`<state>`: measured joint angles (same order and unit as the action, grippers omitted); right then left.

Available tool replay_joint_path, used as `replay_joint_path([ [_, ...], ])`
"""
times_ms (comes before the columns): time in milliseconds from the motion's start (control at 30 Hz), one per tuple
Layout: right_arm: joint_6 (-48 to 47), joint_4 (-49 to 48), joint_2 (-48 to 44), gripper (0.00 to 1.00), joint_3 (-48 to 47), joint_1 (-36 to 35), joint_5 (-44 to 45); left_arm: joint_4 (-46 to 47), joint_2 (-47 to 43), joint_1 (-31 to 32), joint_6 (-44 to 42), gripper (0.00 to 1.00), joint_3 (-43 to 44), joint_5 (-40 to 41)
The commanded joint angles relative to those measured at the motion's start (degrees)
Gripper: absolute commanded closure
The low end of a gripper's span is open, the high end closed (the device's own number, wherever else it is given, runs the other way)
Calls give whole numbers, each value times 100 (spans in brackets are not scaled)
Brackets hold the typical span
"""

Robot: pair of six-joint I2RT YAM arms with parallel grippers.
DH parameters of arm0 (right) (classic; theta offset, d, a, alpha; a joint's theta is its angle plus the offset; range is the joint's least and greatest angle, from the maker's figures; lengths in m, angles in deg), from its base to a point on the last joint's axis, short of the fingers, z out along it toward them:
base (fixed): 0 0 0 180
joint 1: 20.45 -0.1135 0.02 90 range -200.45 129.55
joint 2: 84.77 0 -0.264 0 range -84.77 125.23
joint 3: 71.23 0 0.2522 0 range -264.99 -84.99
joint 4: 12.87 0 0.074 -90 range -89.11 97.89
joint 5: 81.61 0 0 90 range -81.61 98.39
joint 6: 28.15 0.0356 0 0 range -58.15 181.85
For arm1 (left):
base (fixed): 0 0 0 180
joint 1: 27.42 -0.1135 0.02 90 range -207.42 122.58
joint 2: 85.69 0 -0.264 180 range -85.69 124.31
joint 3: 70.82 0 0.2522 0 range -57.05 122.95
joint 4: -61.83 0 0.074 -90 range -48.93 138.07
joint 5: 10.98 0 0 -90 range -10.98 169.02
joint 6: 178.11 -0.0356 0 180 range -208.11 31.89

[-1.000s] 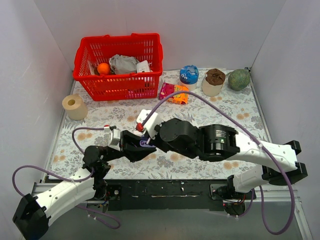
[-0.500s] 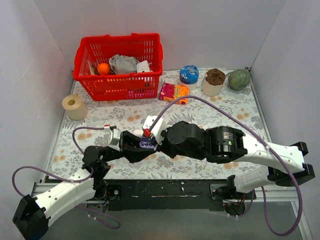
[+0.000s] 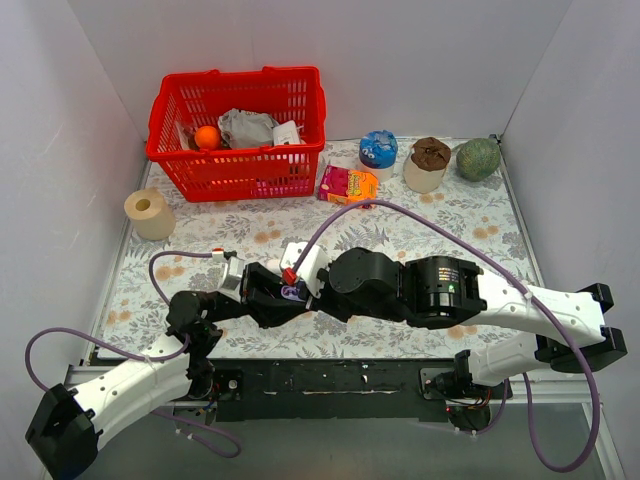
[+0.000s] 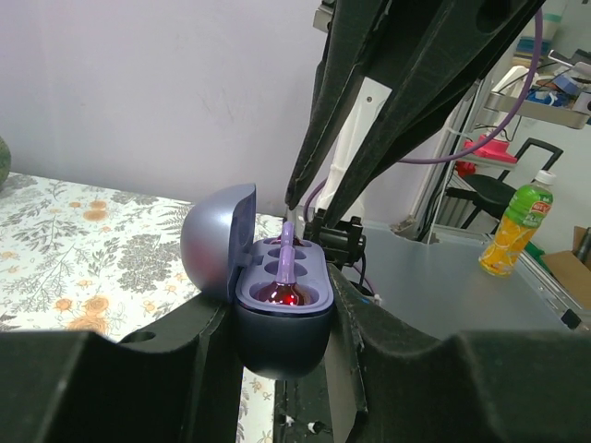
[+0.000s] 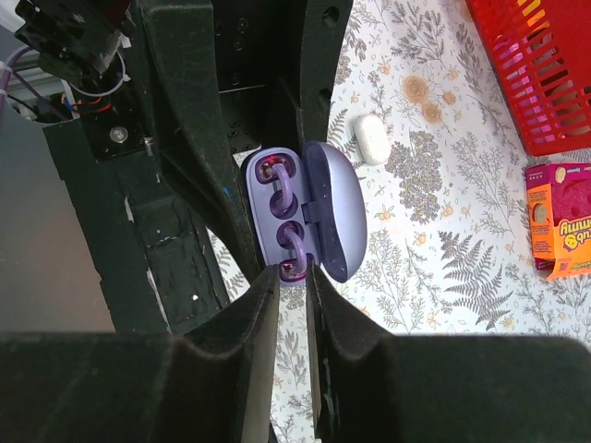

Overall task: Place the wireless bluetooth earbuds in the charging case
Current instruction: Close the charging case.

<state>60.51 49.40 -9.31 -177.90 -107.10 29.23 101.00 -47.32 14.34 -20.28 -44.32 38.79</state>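
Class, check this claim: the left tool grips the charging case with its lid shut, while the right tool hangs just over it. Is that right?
No: the lid is open, swung aside, as the right wrist view shows. The left tool grips the charging case with its lid open, while the right tool hangs just over it.
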Motion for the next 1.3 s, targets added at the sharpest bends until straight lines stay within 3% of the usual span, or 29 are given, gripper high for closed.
replay_joint_path([
  [0, -129, -281, -41, 74, 70, 8, 25, 227, 12, 25, 98, 100, 159, -178],
  [500, -68, -439, 74, 90, 194, 8, -115, 341, -5, 25, 204, 100, 124, -214],
  [567, -33, -404, 83, 84, 176, 8, -150, 297, -31, 25, 160, 100, 107, -187],
  [633, -6, -404, 30, 71, 106, 8, -177, 166, -66, 25, 134, 100, 107, -152],
  [733, 55, -483, -163, 60, -165, 8, -212, -149, -154, 25, -42, 100, 98, -38],
  [867, 82, -676, -435, 58, -465, 34, 216, -318, -277, 25, -209, 100, -7, 85],
  [900, 99, -737, -558, 59, -439, 113, 384, -318, -286, 25, -218, 100, -16, 68],
  [967, 265, -800, -594, 71, -387, 271, 735, -309, -260, 25, -218, 100, 1, -11],
  [1133, 635, -606, -401, 96, -54, 1317, -17, -300, -269, 25, -253, 100, 80, -240],
  [1267, 627, -869, -383, 99, 386, 1520, -729, -283, -330, 25, -288, 100, 107, -231],
])
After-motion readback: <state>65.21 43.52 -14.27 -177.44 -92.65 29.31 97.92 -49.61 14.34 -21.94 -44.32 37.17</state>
